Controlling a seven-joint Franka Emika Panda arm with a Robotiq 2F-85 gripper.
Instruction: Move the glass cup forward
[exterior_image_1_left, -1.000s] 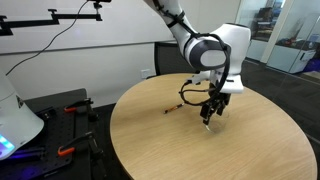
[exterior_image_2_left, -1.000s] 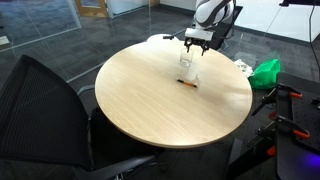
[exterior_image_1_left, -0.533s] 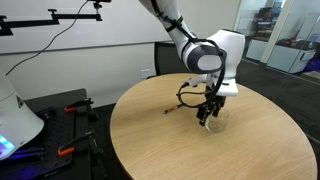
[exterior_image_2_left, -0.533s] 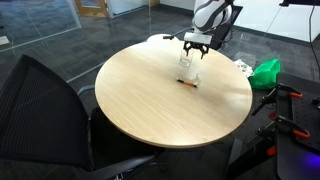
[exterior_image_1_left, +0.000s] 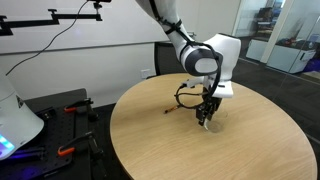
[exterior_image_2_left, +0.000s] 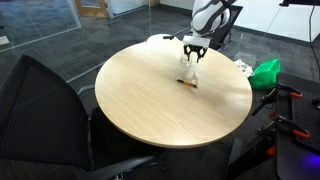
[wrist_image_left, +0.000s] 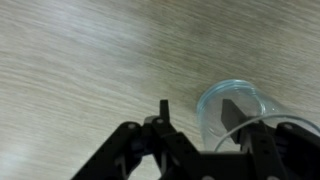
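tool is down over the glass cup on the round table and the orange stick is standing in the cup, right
Not quite. The orange stick is not in the glass cup. It lies flat on the round table, beside the cup and apart from it, as both exterior views show. The tool is indeed down over the cup.

- Table: pale tan wood, fine straight grain streaks clear in the wrist view.
- Glass cup: colourless, see-through, with a faint bluish-white rim.
- Gripper: matte black.
- Arm: white shells, dark grey joint.
- Stick: orange.
- Chair: black.
- Bag-like item: bright green.
- Tool handles: orange, on a black surface.
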